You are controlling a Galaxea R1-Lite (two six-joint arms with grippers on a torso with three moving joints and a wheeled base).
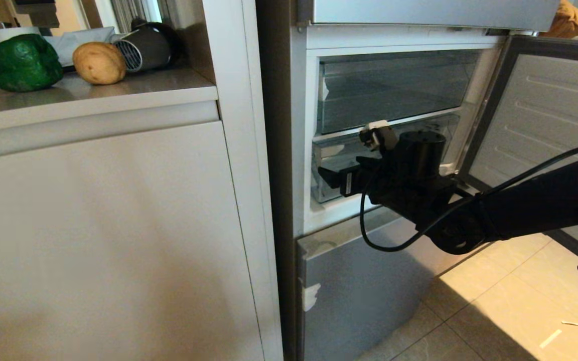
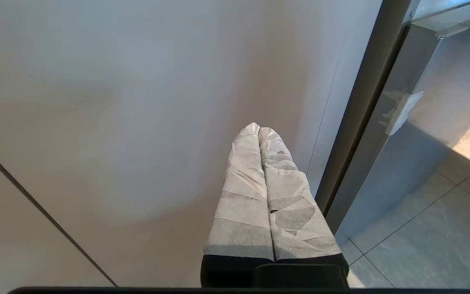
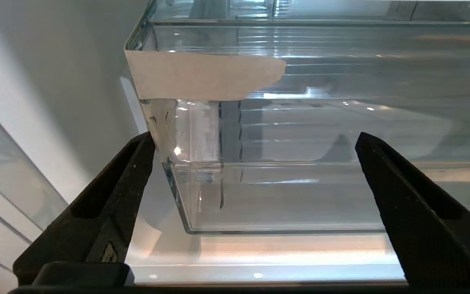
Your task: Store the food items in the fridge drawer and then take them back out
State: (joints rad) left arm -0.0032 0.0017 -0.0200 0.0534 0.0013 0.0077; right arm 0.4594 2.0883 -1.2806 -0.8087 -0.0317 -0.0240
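Kitchen corner: white cabinet run [image 1: 118, 240] on the left, matte silver-blue fridge [image 1: 359, 291] on the right with its middle door [image 1: 545, 115] swung open, beige tiled floor [image 1: 510, 301] below.

Right gripper [image 1: 341, 173] is sitting level in front of the open compartment, black fingers [image 3: 108, 204] spread wide, holding nothing. In the right wrist view the jaws are framing the near corner of the wide shallow clear-plastic fridge drawer [image 3: 284, 196]; the left-side finger tip is just beside that corner, contact cannot be confirmed. Drawer is looking empty, ribbed base visible through the clear front wall. A strip of pale tape [image 3: 202, 75] is stuck on the corner of the clear bin above it.

In the head view the drawer [image 1: 329, 155] is the lower of two clear bins; the upper bin [image 1: 394, 90] is sitting directly over it. The black right arm [image 1: 535, 205] is reaching in from the right edge, cable looping under the wrist.

Left gripper [image 2: 259, 134] is parked low against the white cabinet front, tape-wrapped fingers [image 2: 243, 196] pressed together, empty.

Food items are both up on the grey countertop [image 1: 133, 87], well apart from the fridge: glossy dark-green bell pepper [image 1: 22, 62] furthest left, round tan-brown bun-like lump [image 1: 99, 62] beside it, the two not touching. The lump is sitting just beside the grey ribbed-nozzle hair dryer [image 1: 146, 47].
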